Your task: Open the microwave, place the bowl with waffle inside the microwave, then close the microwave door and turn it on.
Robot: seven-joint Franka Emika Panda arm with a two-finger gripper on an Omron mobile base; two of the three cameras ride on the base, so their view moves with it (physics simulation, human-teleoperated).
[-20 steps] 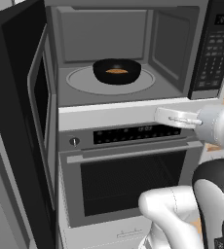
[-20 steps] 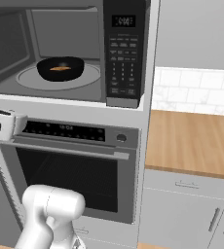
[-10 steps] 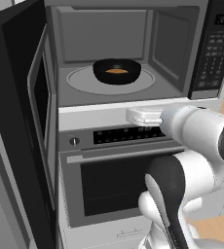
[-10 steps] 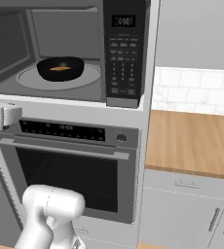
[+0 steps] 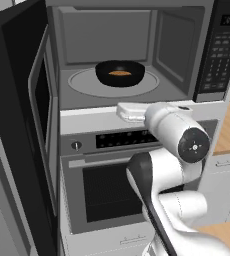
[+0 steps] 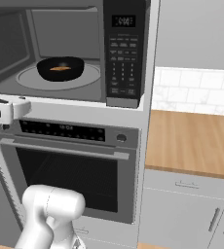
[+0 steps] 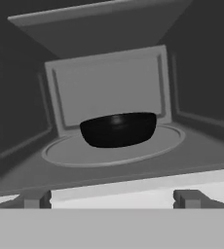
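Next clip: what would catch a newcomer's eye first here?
The microwave stands wide open, its microwave door swung out to the left. On the round grey turntable sits the black bowl with the orange-brown waffle in it. The white arm's tool is open and empty just outside the opening, facing the bowl.

The left base view looks forward and a little down from behind the arm's left side, near the microwave. The right base view looks from the other side and also takes in a wooden counter. Both share the microwave cavity and the oven below. The hand view looks level into the cavity from just outside its opening.
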